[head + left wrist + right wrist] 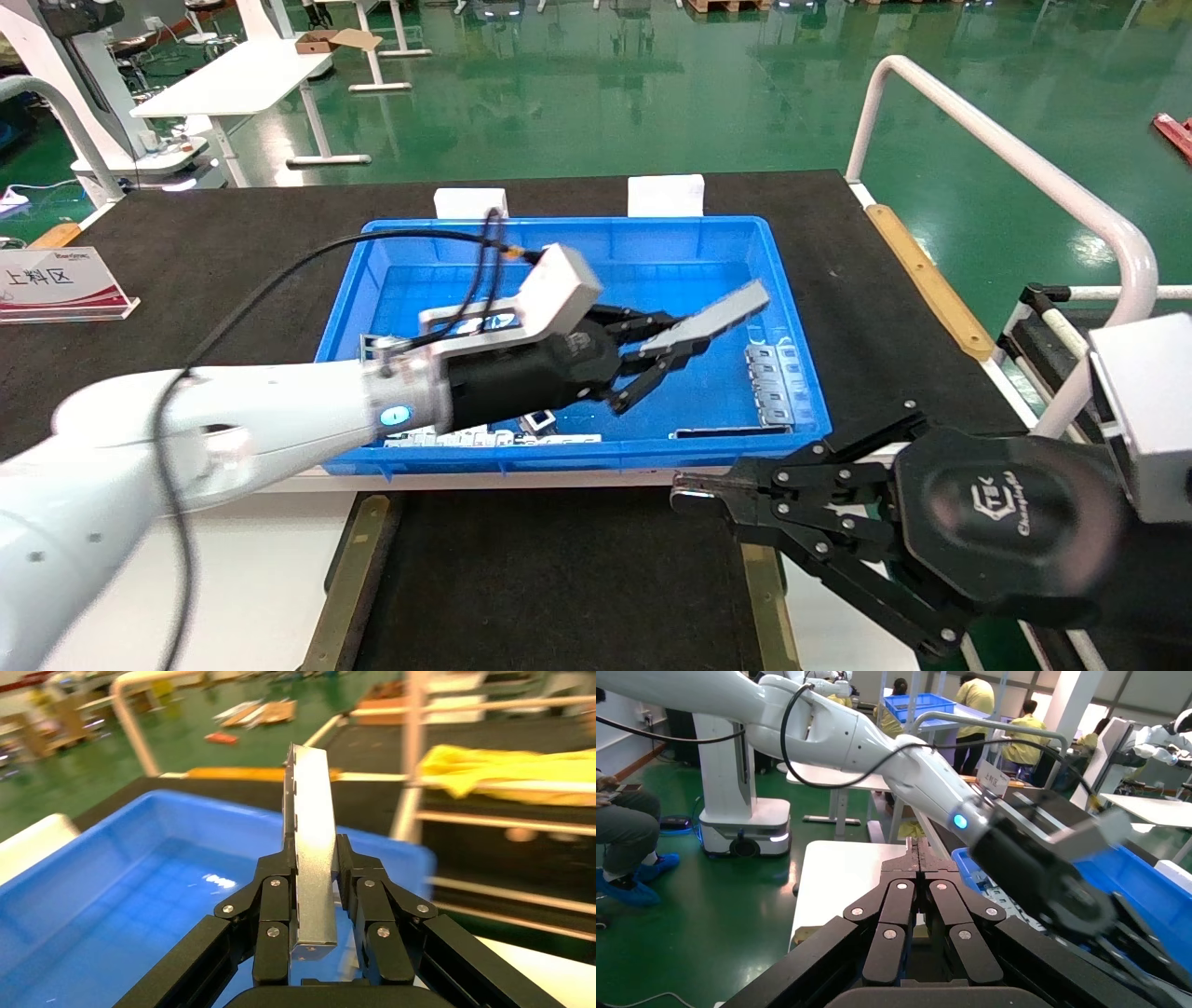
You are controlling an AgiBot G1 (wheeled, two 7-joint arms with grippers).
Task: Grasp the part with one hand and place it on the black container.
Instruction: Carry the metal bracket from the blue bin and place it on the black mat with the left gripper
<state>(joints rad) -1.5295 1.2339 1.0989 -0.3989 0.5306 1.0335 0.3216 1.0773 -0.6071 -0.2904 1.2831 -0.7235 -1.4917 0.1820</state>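
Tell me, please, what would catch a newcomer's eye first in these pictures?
First, the left gripper over the bright blue crate, clamped on a slim grey metal part that sticks out beyond its fingertips, raised above the crate floor. Next, the right gripper, shut and empty, at the crate's near right corner, above the black container with its brass-coloured rails. More metal parts lie inside the crate.

Left end effector (666,359) clamped, right end effector (684,494) closed.
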